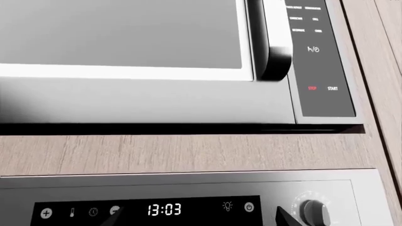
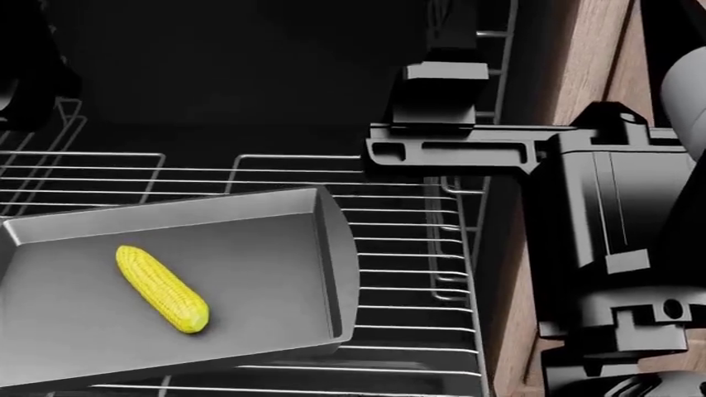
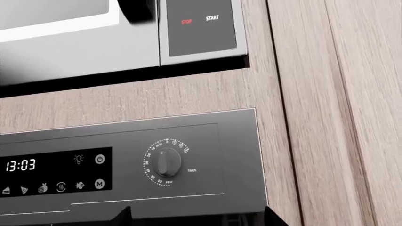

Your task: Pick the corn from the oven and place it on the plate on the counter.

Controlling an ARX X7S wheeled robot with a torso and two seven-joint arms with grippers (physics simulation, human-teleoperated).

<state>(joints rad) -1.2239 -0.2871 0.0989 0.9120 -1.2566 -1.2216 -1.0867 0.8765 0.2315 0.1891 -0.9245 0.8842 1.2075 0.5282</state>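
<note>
Yellow and bumpy, 1 corn [image 2: 162, 289] cob lies slantwise on 1 grey tray [image 2: 264, 248], which rests on the wire rack [image 2: 408, 273] inside the dark oven [image 2: 221, 74]. Nothing touches the cob. The right arm [image 2: 596, 215] is still outside, in front of the oven; how wide its fingers stand I cannot tell, since only dark tips show at the edge of the right wrist view. The left fingers likewise show only dark tips, so I cannot tell their spread. Both wrist views face the oven's control panel [image 3: 125, 165] reading 13:03, with 1 dial [image 3: 164, 162], below 1 microwave [image 1: 157, 61].
</note>
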